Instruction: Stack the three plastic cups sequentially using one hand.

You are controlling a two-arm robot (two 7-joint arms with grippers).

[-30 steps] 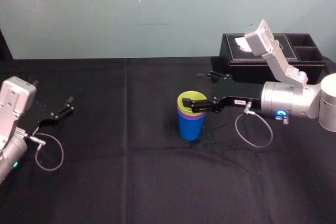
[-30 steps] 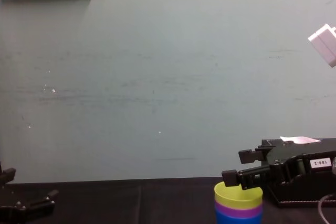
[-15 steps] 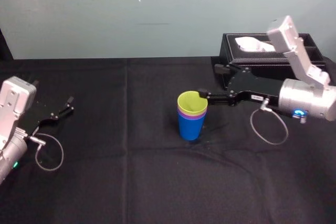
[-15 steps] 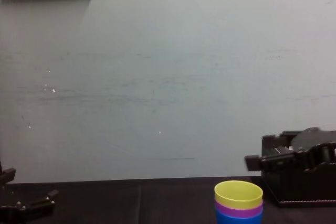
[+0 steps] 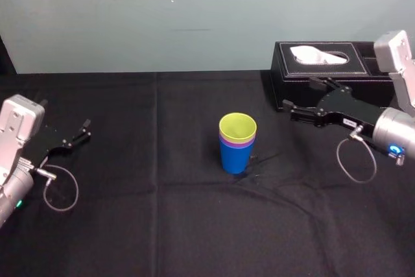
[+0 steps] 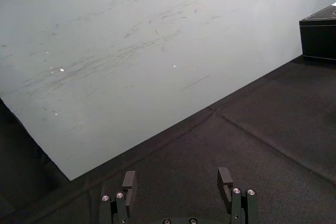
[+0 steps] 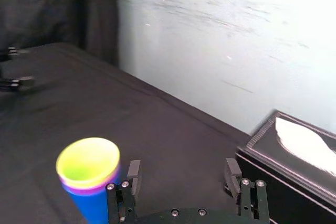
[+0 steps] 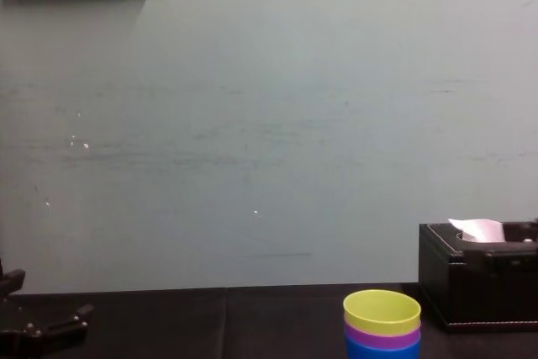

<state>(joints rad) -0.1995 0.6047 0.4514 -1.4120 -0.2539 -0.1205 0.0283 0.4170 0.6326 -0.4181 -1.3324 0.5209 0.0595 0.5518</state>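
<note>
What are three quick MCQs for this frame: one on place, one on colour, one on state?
1. Where is the cup stack?
A) centre, left of the tissue box
B) on top of the box
C) at the far left edge

2. Which cup is on top?
A) blue
B) purple
C) yellow-green

3. What state is the right gripper in?
A) shut on the stack
B) open, apart from the stack
C) shut on the box

Key:
1 A: the head view shows the stack in the middle, with the box to its right.
2 C: the yellow-green rim tops the stack.
3 B: its jaws stand apart, off to the stack's right. The left gripper is parked open at far left.
</note>
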